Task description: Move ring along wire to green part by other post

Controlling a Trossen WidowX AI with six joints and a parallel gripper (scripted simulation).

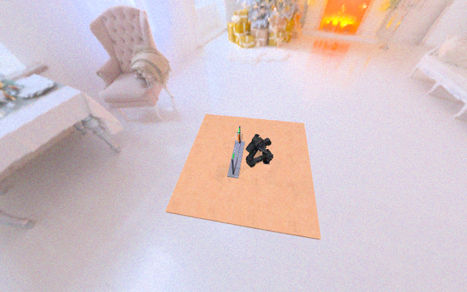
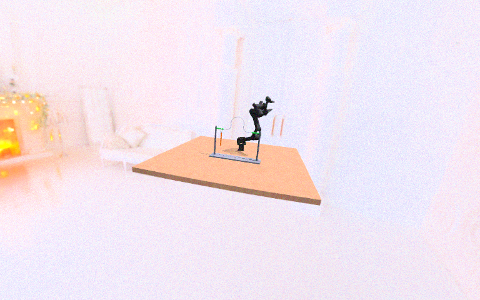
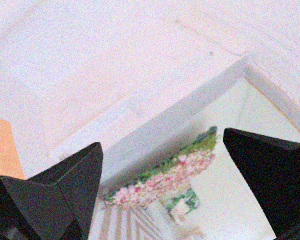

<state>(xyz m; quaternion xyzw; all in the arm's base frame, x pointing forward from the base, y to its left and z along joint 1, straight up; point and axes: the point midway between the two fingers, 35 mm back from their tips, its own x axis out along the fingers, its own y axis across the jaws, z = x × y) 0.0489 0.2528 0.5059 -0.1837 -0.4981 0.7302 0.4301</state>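
The orange handle (image 1: 239, 137) (image 2: 220, 138) hangs down below the green wire part (image 2: 219, 128) beside the left post (image 2: 214, 142) in the exterior view. Its ring is too small to make out clearly. The thin grey wire (image 2: 237, 117) rises in a hump between the two green parts. The other green part (image 1: 233, 156) (image 2: 254, 132) adjoins the other post (image 2: 259, 147). My gripper (image 2: 272, 105) (image 3: 165, 142) is open and empty, raised high above the wire's level and away from the handle. Neither ring nor handle shows in the wrist view.
The posts stand on a long grey base (image 1: 233, 176) (image 2: 234, 159) on the wooden table top (image 1: 275, 202) (image 2: 183, 163). The arm (image 1: 259, 149) (image 2: 256, 120) stands beside the base, behind the wire in the exterior view. The wrist view shows mostly room background.
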